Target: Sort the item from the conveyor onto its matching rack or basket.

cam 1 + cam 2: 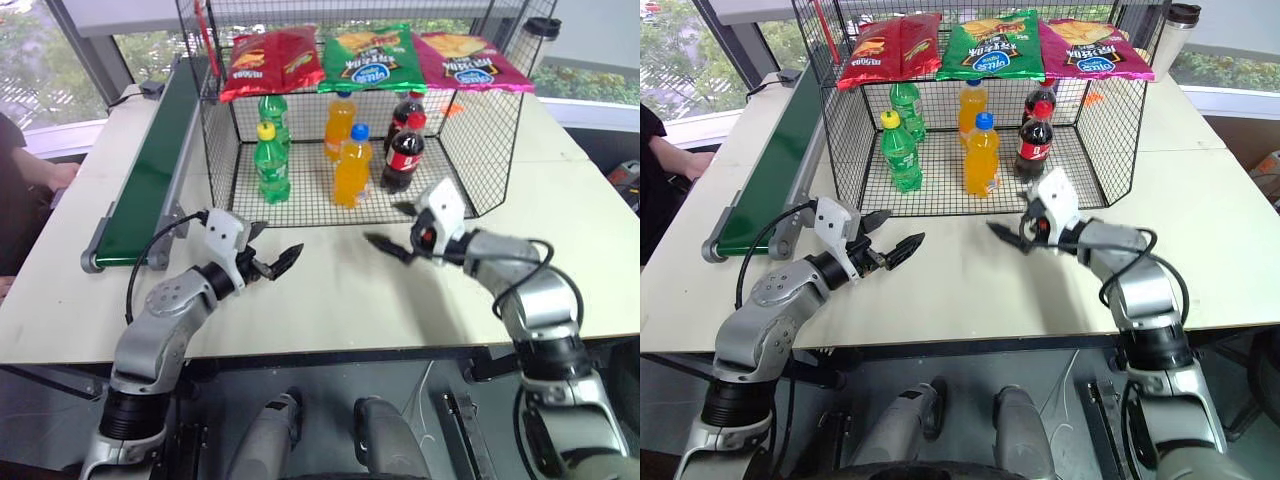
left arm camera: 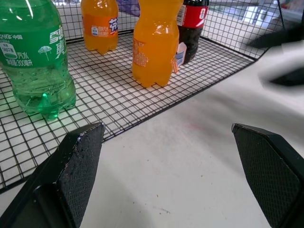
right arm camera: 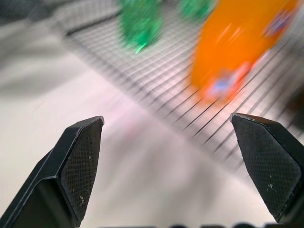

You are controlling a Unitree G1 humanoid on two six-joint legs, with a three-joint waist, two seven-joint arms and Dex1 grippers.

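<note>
The small clear orange soda bottle with a blue cap stands upright inside the black wire-mesh cage, near its open front edge. Both hands, left and right, hover open and empty over the white bench just before the cage.

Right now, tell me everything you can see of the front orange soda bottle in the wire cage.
The orange soda bottle is small, clear plastic, filled with orange drink, with a blue screw cap and a small label low on its body. It stands upright on the wire floor of the black cage, near the open front, between a green bottle and a cola bottle. Nothing grips it.
</note>
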